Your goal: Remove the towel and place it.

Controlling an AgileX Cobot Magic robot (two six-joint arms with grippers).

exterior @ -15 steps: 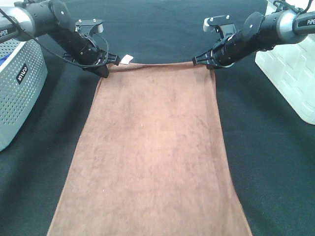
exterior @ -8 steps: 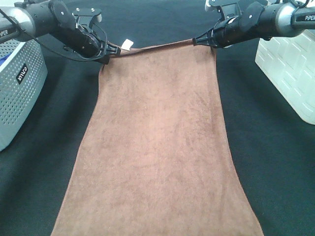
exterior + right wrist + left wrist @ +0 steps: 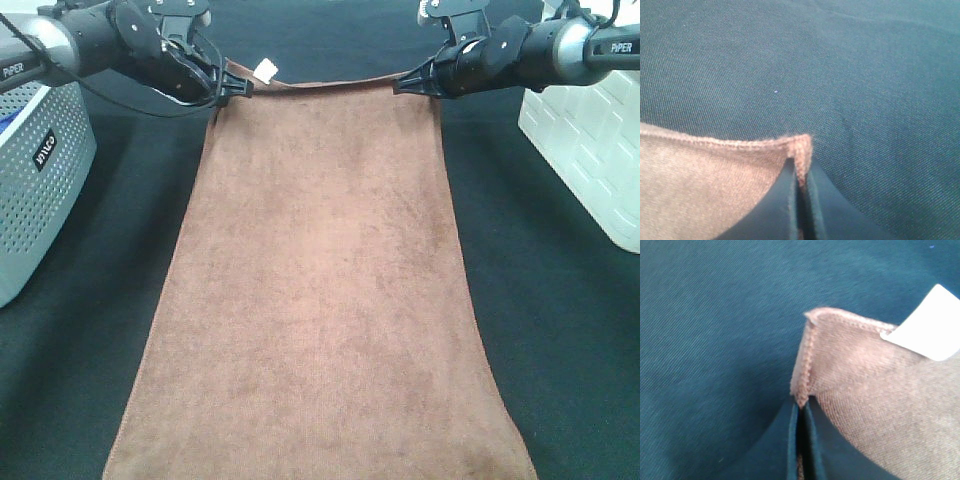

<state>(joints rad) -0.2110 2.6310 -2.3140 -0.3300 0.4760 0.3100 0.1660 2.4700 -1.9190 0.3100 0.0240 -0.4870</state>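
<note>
Mostly pending: the large brown terry towel (image 3: 320, 290) lies spread lengthwise on the black cloth-covered table (image 3: 560, 330), near end running out of view at the bottom edge. At the far end its two corners are lifted. Left gripper (image 3: 228, 88) is clamped on the corner by the small white tag (image 3: 265, 70); right gripper (image 3: 408, 84) is clamped on the other corner. Grasp looks done; removing and placing remain. Perforated grey bin (image 3: 40, 180) sits left, white container (image 3: 590, 150) right.
</note>
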